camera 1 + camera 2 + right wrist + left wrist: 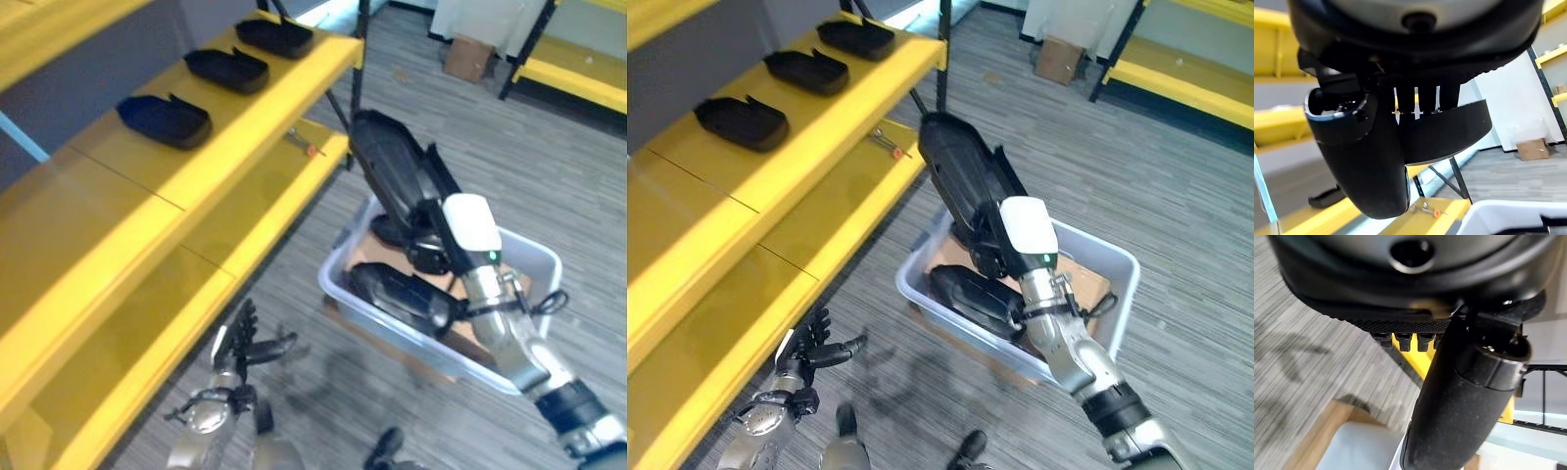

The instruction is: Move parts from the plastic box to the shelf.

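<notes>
Gripping a long black part (390, 166) with fingers and thumb curled round its lower end, the right hand (438, 235) holds it tilted above the pale plastic box (534, 259), which sits on the floor beside the yellow shelf (245, 127) with another black part (402, 296) lying inside it. Three more black parts (165, 119) lie in a row on the shelf's middle board. The left hand (238, 343) hangs low near the shelf's lower edge, well apart from the box, fingers straight and spread, holding nothing.
</notes>
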Robot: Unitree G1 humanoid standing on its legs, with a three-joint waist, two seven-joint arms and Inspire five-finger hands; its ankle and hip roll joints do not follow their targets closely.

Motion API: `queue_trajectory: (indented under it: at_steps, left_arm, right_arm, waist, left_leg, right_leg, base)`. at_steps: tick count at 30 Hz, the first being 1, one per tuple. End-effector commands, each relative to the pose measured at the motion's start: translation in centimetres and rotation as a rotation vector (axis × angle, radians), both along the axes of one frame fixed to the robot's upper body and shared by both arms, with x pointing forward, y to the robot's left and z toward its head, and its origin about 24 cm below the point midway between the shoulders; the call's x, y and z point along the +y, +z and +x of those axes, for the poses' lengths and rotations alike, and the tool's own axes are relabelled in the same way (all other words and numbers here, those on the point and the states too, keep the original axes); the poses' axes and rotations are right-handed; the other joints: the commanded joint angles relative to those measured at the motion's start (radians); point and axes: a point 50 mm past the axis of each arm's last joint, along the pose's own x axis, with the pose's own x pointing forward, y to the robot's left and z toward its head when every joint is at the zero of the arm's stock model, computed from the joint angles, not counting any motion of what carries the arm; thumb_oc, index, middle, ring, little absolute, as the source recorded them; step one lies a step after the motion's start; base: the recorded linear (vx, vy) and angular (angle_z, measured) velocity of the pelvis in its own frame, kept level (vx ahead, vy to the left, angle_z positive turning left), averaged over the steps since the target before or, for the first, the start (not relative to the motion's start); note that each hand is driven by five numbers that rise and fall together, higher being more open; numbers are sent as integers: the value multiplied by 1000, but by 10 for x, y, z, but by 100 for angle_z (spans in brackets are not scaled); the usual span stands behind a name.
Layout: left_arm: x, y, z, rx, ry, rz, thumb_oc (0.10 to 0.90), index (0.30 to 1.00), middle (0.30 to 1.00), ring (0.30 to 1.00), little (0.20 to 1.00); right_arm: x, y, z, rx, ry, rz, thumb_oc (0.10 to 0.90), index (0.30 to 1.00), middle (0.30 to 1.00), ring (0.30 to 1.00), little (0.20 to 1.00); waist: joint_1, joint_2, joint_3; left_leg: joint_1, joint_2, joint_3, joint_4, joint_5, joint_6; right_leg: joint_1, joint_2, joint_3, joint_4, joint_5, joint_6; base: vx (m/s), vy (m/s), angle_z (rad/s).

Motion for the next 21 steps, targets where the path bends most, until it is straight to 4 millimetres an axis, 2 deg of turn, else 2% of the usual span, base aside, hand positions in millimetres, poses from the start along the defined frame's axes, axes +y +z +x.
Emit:
queue_trajectory:
  at_steps: [1,5,8,11,13,16,17,21]
  left_arm:
    - [9,30,11,-162,-30,79,900,1000,1000,1000,1000]
    - [17,33,8,-163,-31,116,900,1000,1000,1000,1000]
    - [25,34,4,-162,-6,149,900,1000,1000,1000,1000]
    - [31,36,2,-167,4,173,900,1000,1000,1000,1000]
    - [35,39,2,-175,14,188,900,1000,1000,1000,1000]
    - [39,40,0,-179,24,198,900,1000,1000,1000,1000]
    - [41,41,-2,-181,31,206,900,1000,1000,1000,1000]
    - [45,44,-4,-190,43,216,900,1000,1000,1000,1000]
  right_arm:
    - [5,64,10,-306,35,68,400,300,300,300,300]
    - [3,54,10,-268,10,93,400,300,300,300,300]
    - [9,49,13,-241,16,103,400,300,300,300,300]
    - [16,47,17,-221,33,105,400,300,300,300,300]
    - [21,48,18,-222,51,120,400,300,300,300,300]
    - [25,50,19,-225,66,114,400,300,300,300,300]
    - [29,48,21,-210,77,111,400,300,300,300,300]
    - [36,46,24,-197,90,116,400,300,300,300,300]
  waist:
    - [27,-40,-68]
    - [50,-60,-84]
    - [67,-80,-91]
    - [84,-95,-93]
    - [98,-110,-91]
    - [118,-120,-92]
    - [137,-128,-96]
    - [167,-141,-98]
  left_leg:
    - [8,-14,-28,-20,-33,55]
    - [19,-82,-45,-48,-59,91]
    - [30,-142,-73,-61,-90,126]
    - [39,-169,-76,-63,-108,144]
    - [40,-191,-88,-63,-116,155]
    - [38,-209,-100,-61,-122,163]
    - [39,-228,-111,-59,-129,172]
    - [35,-266,-138,-54,-140,190]
  right_leg:
    - [10,-26,68,72,-116,67]
    - [25,-88,43,74,-68,109]
    - [23,-132,36,115,-46,132]
    - [27,-158,32,131,-20,152]
    - [40,-175,25,130,21,173]
    - [54,-186,16,119,45,181]
    - [64,-195,6,110,66,186]
    - [78,-222,-6,114,107,194]
  base:
    - [83,375,128]
    - [26,230,35]
    - [42,241,30]
    - [49,164,23]
    - [48,148,7]
    - [39,122,23]
    - [54,157,15]
    - [50,179,24]
